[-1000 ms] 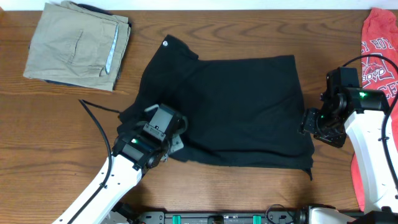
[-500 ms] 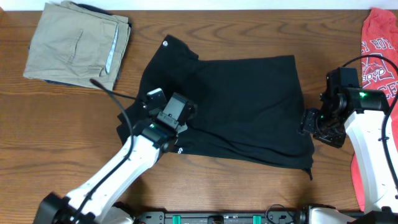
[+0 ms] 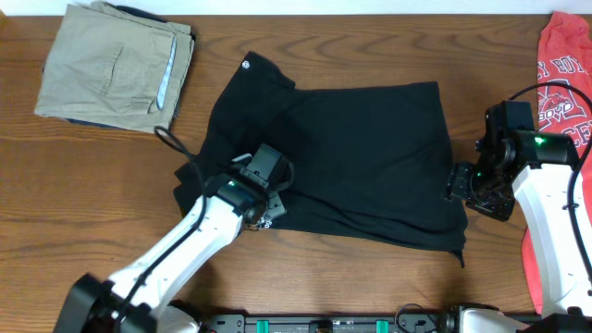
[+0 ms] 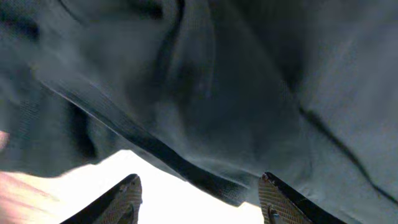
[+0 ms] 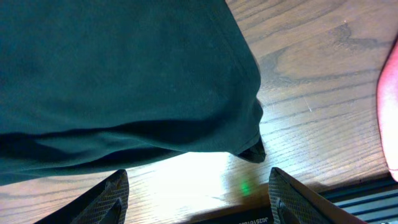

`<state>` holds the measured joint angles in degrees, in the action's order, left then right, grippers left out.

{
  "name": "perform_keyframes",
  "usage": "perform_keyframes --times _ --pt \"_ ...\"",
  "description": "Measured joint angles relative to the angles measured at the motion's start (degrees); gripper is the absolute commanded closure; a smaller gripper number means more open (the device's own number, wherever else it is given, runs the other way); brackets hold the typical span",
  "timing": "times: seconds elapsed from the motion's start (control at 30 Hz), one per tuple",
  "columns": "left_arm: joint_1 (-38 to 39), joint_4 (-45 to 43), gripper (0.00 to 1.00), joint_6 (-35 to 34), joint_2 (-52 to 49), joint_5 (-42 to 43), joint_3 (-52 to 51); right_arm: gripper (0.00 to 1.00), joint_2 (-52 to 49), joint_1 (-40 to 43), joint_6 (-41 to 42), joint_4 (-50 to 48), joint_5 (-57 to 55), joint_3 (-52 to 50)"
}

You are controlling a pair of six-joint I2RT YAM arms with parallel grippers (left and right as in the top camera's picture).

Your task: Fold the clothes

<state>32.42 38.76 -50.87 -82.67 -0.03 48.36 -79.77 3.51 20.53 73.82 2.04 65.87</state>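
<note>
- The black shirt [image 3: 351, 157] lies in the middle of the table [image 3: 388, 46], mostly flat. Its small round white logo [image 3: 246, 64] shows at the far-left corner of the cloth.
- The shirt's near-left part is bunched and creased, not smooth. Its right side lies flat, with a small loose corner at the near-right end.
- The left tool [image 3: 266, 190] sits low over that bunched near-left edge. In the left wrist view its fingers stand apart with the hem running just ahead of them, and they hold nothing.
- The right tool [image 5: 199, 193] hovers over bare wood just beside the shirt's near-right corner. Its fingers are spread wide and empty.
- Folded khaki trousers [image 3: 111, 69] rest at the far-left of the table, well apart from the shirt. A red printed garment [image 3: 560, 92] lies along the right edge.
- The step in hand looks like an early fold of the shirt's left side. The cloth is not yet a tidy rectangle.
- Next, each tool probably needs a clean pinch on a single layer of hem at its own corner. The two arms could then lift together and carry the near edge over toward the far edge.
- The bunched cloth under the left tool may call for smoothing first, or the crease is likely to be folded in.
</note>
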Motion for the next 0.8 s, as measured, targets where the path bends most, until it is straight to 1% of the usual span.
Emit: perform_keyframes --times 0.17,0.33,0.4,0.53,0.6,0.67,0.73,0.77,0.8 --pt "0.00 -1.46 0.38 -1.81 -6.12 2.86 -0.13 0.30 0.00 0.00 -0.17 0.15 0.85 0.00" --pt "0.00 -4.68 0.38 -2.27 -8.76 3.74 -0.13 0.30 0.00 0.00 -0.20 0.24 1.03 0.00" --pt "0.00 -5.60 0.41 -2.51 -8.96 4.00 -0.13 0.30 0.00 0.00 -0.22 0.22 1.03 0.00" --pt "0.00 -6.27 0.56 -3.15 -8.96 4.20 -0.13 0.30 0.00 0.00 -0.22 0.26 1.05 0.00" --pt "0.00 -6.43 0.68 -3.17 -8.96 4.31 -0.13 0.30 0.00 0.00 -0.22 0.24 1.05 0.00" --pt "0.00 -6.51 0.76 -3.32 -8.96 4.20 -0.13 0.30 0.00 0.00 -0.22 0.24 1.05 0.00" --pt "0.00 -6.51 0.81 -3.08 -8.96 4.07 -0.13 0.30 0.00 0.00 -0.22 0.24 1.05 0.00" --pt "0.00 -6.54 0.89 -3.08 -8.96 3.98 -0.13 0.30 0.00 0.00 -0.22 0.24 1.05 0.00" --pt "0.00 -6.56 0.94 -3.08 -8.96 3.87 -0.13 0.30 0.00 0.00 -0.22 0.24 1.05 0.00"
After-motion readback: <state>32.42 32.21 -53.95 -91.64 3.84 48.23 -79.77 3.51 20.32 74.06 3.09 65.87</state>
